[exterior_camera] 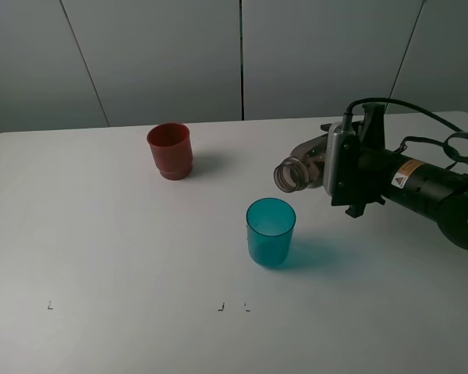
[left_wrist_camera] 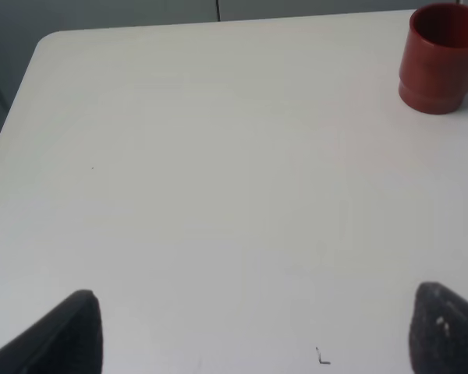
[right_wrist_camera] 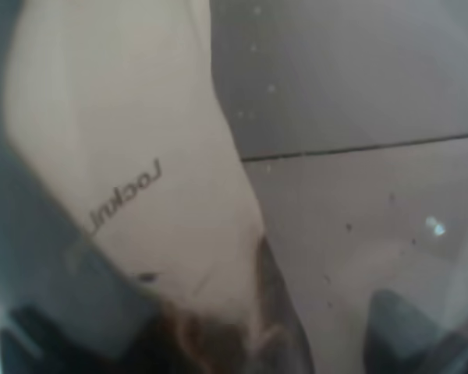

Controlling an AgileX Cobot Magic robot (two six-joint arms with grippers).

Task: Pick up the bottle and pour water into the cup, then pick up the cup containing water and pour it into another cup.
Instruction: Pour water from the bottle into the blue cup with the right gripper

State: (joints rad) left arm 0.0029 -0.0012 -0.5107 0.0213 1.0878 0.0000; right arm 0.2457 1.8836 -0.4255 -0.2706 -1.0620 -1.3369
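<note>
The right arm (exterior_camera: 418,185) is holding the bottle (exterior_camera: 300,171) up in the air, tipped on its side. The right jaws are squeezing shut around its fat part. The bottle's open mouth is pointing toward the cup (exterior_camera: 271,231), a little above and beside it. No water is showing in the air, and I cannot tell if the cup is holding any. So the first pour seems to be only starting, and the second is not yet done.

Well apart on the smooth white counter (exterior_camera: 101,234), another cup (exterior_camera: 170,150) is standing. The left jaws are hanging wide open, holding nothing.

The bottle is looking smoky and see-through, and the cup smooth and see-through blue-green. The far one is solid red with a step near its bottom.
</note>
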